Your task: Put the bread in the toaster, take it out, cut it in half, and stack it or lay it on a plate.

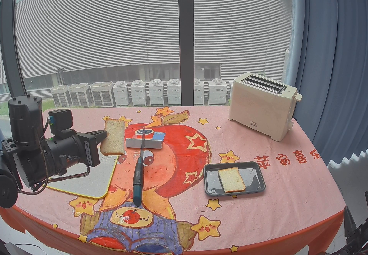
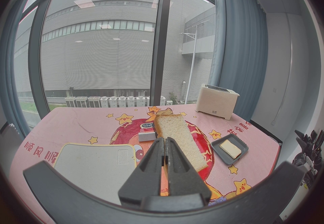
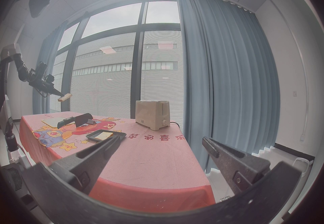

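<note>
Big window [image 1: 115,37] w/ a dark centre post fills the background, and a blue curtain [image 1: 333,56] hangs at the right. Below it sits the bench [image 1: 268,206], under a pink cartoon cloth.

Toaster [image 1: 262,105] stands at the far right corner, cream, both slots facing up. Nearer and towards the middle lies a dark plate [image 1: 255,179], tray-like, w/ one half piece [image 1: 231,179] of bread lying flat in it.

Left tool [image 1: 103,137] is up in the air over the cutting board [image 1: 92,183], pinched narrow on the edge of a bread slice [image 1: 113,136]. That slice is held upright, broad face to the head cam, clear of the bench and well apart from the toaster.

Cutting board is white w/ a yellow rim, at the bench's left side. Just beside it a knife [image 1: 138,169] w/ a blue handle lies pointing away from the robot; its blade seems to rest on a small grey and blue block [image 1: 144,143], though contact is hard to make out.

Right tool [image 3: 161,139] is spread wide, gripping nothing, low and off the bench's right end.
</note>
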Robot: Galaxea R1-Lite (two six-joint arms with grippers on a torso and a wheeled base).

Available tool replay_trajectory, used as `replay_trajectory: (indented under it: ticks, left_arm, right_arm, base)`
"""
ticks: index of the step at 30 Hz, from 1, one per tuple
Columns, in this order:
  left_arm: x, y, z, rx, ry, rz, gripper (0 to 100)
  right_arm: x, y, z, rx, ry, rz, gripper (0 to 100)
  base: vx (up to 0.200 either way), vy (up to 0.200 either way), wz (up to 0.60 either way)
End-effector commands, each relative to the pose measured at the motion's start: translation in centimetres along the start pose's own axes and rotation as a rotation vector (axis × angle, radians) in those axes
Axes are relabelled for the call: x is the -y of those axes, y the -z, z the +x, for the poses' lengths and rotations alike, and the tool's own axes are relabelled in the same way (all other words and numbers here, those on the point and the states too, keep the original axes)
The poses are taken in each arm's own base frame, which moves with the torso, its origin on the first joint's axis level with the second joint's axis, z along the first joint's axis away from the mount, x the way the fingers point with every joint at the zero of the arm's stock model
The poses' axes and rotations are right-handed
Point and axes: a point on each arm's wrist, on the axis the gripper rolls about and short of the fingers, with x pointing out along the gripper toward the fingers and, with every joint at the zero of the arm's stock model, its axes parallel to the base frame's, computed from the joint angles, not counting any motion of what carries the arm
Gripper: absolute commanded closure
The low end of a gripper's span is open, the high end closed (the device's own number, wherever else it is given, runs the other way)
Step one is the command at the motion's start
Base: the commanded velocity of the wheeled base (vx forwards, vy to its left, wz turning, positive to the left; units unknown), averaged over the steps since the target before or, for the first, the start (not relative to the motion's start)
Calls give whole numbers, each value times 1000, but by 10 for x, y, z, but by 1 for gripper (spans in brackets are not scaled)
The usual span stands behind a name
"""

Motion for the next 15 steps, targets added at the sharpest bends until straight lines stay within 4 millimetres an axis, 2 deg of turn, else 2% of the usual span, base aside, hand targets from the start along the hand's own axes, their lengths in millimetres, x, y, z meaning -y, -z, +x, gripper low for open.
replay_trajectory:
  ticks: [1, 15]
  left_arm:
    - [8, 2, 0, -7, 29, 13, 100]
    - [10, 2, 5, -19, 38, -6, 100]
  right_arm:
    - [0, 5, 0, -5, -2, 0, 0]
    - [0, 5, 0, -5, -1, -3, 0]
  base:
    - [0, 0, 0]
    - [0, 0, 0]
